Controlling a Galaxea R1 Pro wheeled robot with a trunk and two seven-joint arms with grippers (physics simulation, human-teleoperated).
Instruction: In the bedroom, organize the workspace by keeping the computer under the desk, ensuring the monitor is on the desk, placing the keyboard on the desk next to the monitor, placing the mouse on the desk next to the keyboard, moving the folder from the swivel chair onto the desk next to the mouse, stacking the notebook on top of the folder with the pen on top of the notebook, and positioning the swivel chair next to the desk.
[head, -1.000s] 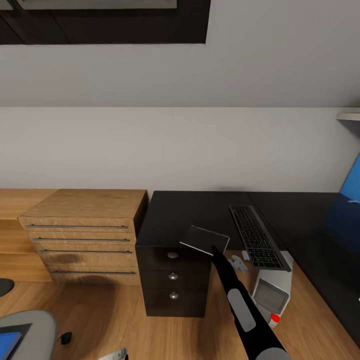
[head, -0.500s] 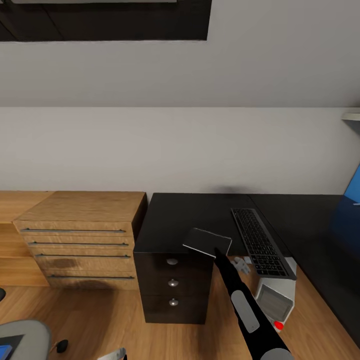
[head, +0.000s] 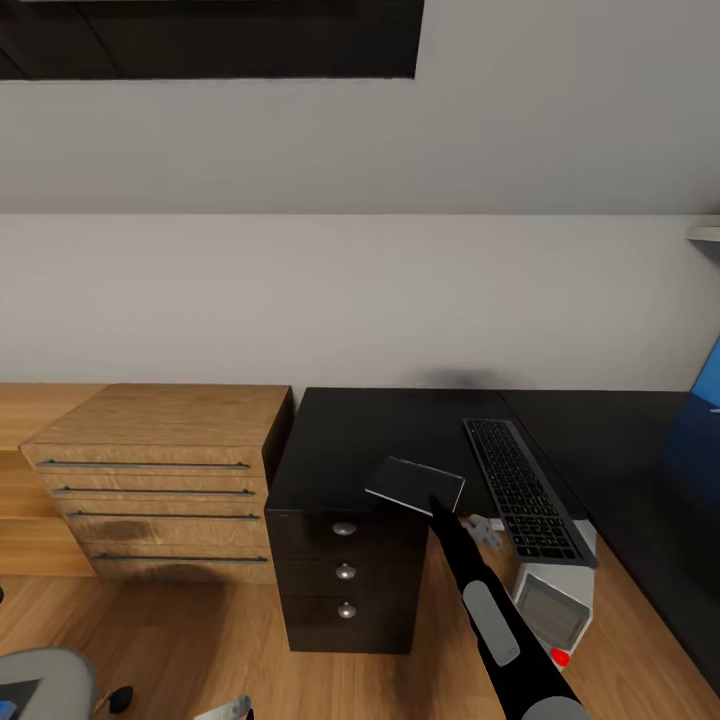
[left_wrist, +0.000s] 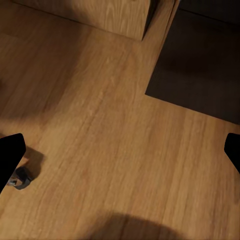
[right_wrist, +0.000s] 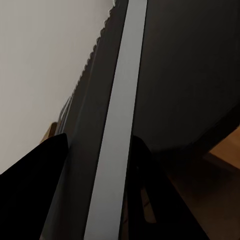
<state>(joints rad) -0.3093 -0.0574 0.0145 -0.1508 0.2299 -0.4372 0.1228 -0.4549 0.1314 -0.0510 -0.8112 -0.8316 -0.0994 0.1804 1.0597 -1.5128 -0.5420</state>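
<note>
1. A slim black right arm (head: 480, 590) is seen in the head view, tapering toward its far end.
2. A rounded pale grey panel (head: 493, 622) is set lengthwise into its upper face.
3. A grey rounded segment (head: 545, 711) is cut off by the frame's lower edge.
4. Matte black fingers (left_wrist: 10, 155) are shown in the left wrist view, plain and unmarked.
5. Black fingers (right_wrist: 35, 195) are shown in the right wrist view; surface detail is possibly lost in shadow.
</note>
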